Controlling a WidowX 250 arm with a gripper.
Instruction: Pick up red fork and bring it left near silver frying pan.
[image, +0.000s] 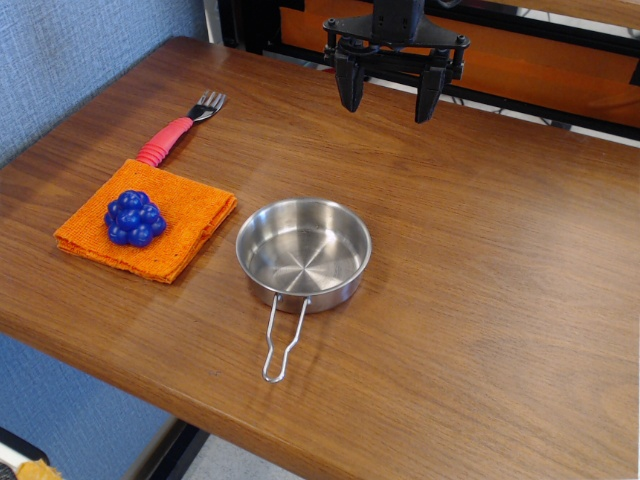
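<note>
Red fork (179, 128) flat on table (480, 250), diagonal, tines toward far right.

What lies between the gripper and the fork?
Only bare wooden table separates the gripper from the fork in this single view.

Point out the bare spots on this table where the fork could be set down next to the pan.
Bare wood lies right of the round steel frying pan, and behind it, below the open black gripper. Crowded: left of it, the folded orange cloth with its blue bumpy ball, red-handled fork behind.
</note>
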